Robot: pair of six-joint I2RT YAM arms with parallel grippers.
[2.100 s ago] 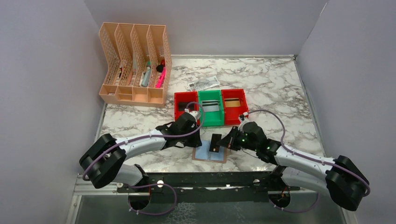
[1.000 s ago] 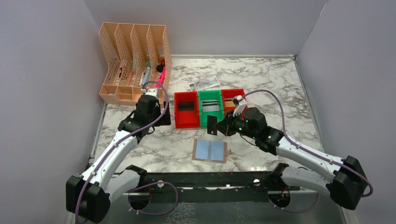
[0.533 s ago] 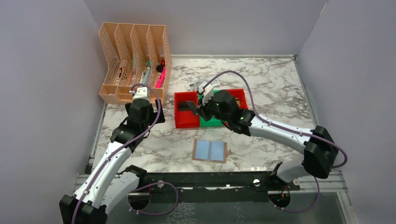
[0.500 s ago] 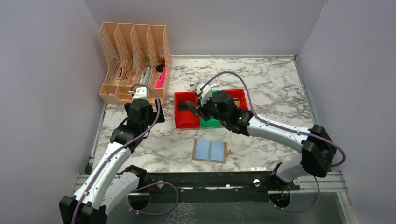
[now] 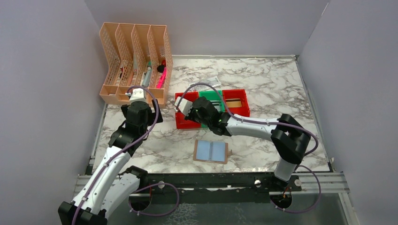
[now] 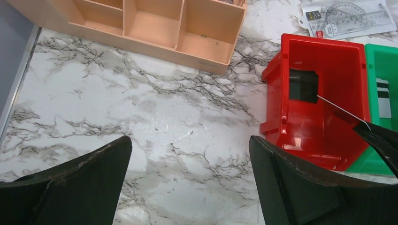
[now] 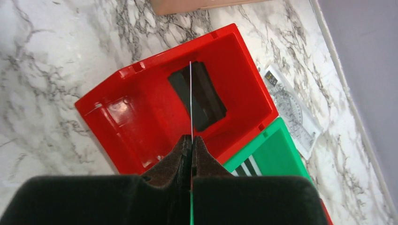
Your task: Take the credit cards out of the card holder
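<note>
Landmark: the green bin [image 7: 277,145], middle of a row of three; every place below is given from it.
Holder: the holder [image 5: 211,152] lies open and flat on the table [image 5: 263,79], on the near side of the green bin and well apart from it. Both blue panels face up and no card shows on them, so it appears emptied.
Right gripper: the right gripper [image 7: 191,143] hangs just left of the green bin, over the left red bin [image 7: 141,126]. Its jaws are clenched on the held card [image 7: 191,101], pinched by one edge. The card is seen edge-on and extends from the fingertips toward the bin floor, an attitude that suits a drop inside the walls.
Held card: it sits above the dark card [image 7: 206,101], which lies flat in the left red bin. Whether the two touch cannot be told.
Step in hand (judgement): delivery of what may be the last card. The jaws need only let go; a tilt could leave the card leaning on a wall.
Left gripper: the left gripper [image 6: 190,150] hovers well left of the green bin, past the left red bin, over bare table. Its jaws are spread wide and hold nothing. Parked there, it is out of the other gripper's way.
Other cards: the striped card [image 6: 383,96] lies in the green bin. The gold card [image 5: 236,102] lies in the right red bin [image 5: 236,92], which touches the green bin's right side. The bins apparently sort the cards by kind.
Far items: the ruler pack [image 6: 347,18] lies just beyond the green bin. The organizer [image 5: 133,96] stands far left of it.
</note>
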